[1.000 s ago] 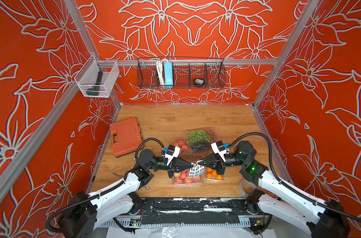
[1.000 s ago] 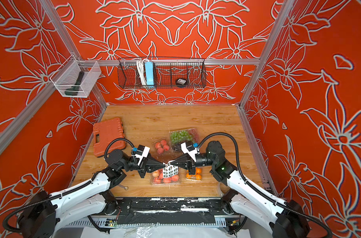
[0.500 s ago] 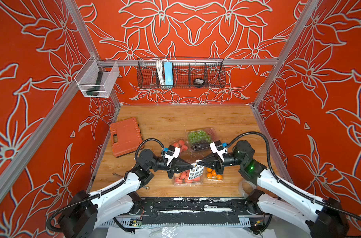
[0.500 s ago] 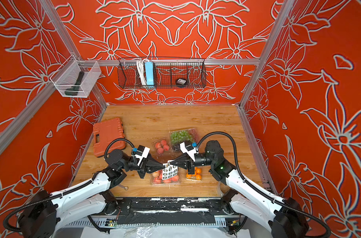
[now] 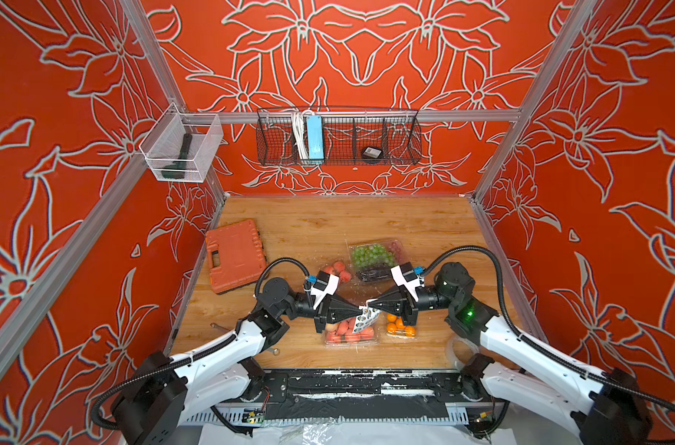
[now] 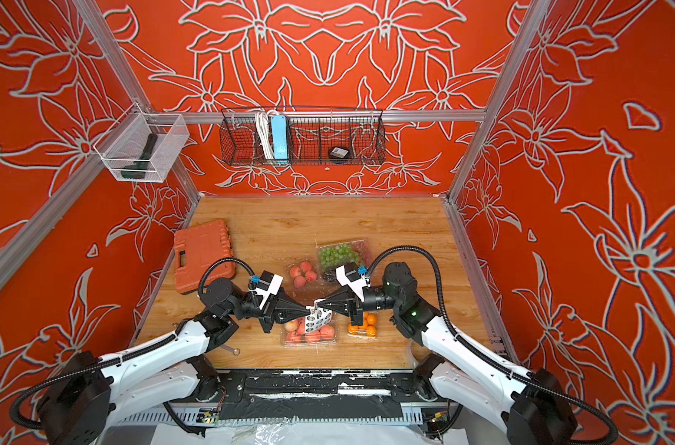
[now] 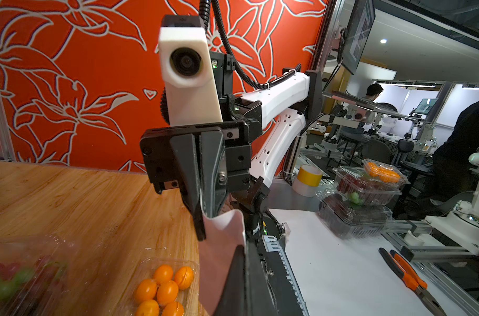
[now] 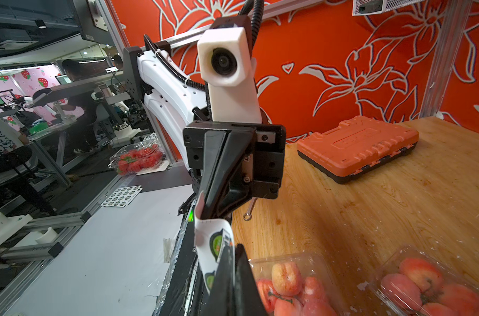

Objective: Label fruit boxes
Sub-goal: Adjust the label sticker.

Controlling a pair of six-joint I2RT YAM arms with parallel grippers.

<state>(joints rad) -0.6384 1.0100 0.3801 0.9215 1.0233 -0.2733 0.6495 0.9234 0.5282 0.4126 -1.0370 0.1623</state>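
Both grippers meet tip to tip above the large peach punnet (image 5: 347,334) (image 6: 309,334) (image 8: 287,284). My left gripper (image 5: 360,308) (image 6: 309,308) (image 7: 244,249) and my right gripper (image 5: 369,304) (image 6: 320,304) (image 8: 233,247) are each shut on an edge of the white sticker sheet (image 5: 365,319) (image 6: 317,319) (image 7: 219,262) (image 8: 212,246), which hangs curled between them. The orange punnet (image 5: 399,329) (image 7: 161,287) lies to the right. Behind stand the small peach punnet (image 5: 338,269) (image 8: 429,287) and the grape punnet (image 5: 374,256) (image 7: 11,279).
An orange tool case (image 5: 235,256) (image 8: 356,147) lies at the left of the wooden table (image 5: 328,223). A small metal wrench (image 5: 220,327) rests near the left arm. A wire basket (image 5: 338,140) and a clear bin (image 5: 180,152) hang on the walls.
The two grippers have drawn slightly closer together with the sticker sheet still pinched between them. The punnets have not moved.
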